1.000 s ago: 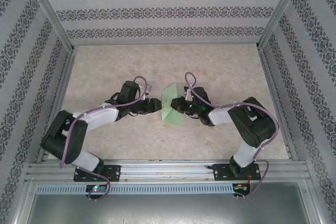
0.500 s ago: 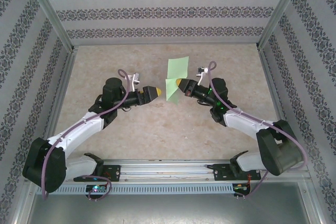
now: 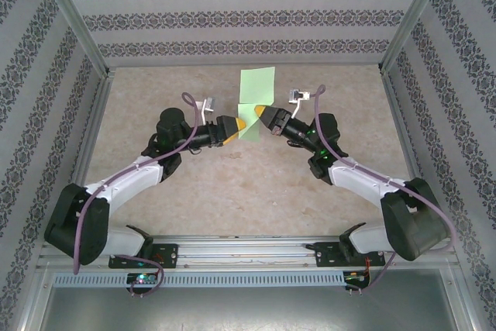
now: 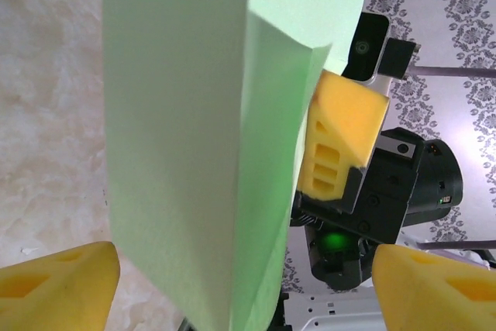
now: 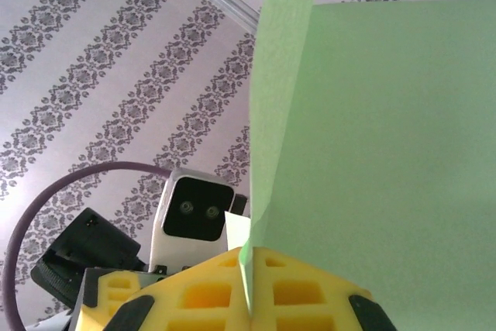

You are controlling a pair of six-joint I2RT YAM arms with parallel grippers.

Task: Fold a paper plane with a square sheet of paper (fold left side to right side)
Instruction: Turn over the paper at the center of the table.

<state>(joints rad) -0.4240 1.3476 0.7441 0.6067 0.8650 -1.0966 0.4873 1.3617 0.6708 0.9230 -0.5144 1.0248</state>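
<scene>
The square sheet of paper is light green, folded along a crease, and hangs upright in the air above the table's far middle. My right gripper is shut on its right side; in the right wrist view the yellow pads pinch the sheet at the fold. My left gripper is open, its tips at the sheet's lower left. In the left wrist view its two yellow fingers stand wide apart with the paper between them, untouched, and the right gripper's pads show behind.
The beige marbled table lies below both arms. Patterned walls and metal frame posts close in the back and sides. A metal rail runs along the near edge.
Both arms reached away from their bases and the paper rose toward the back wall. In the last half second the left gripper moved right, up to the sheet.
</scene>
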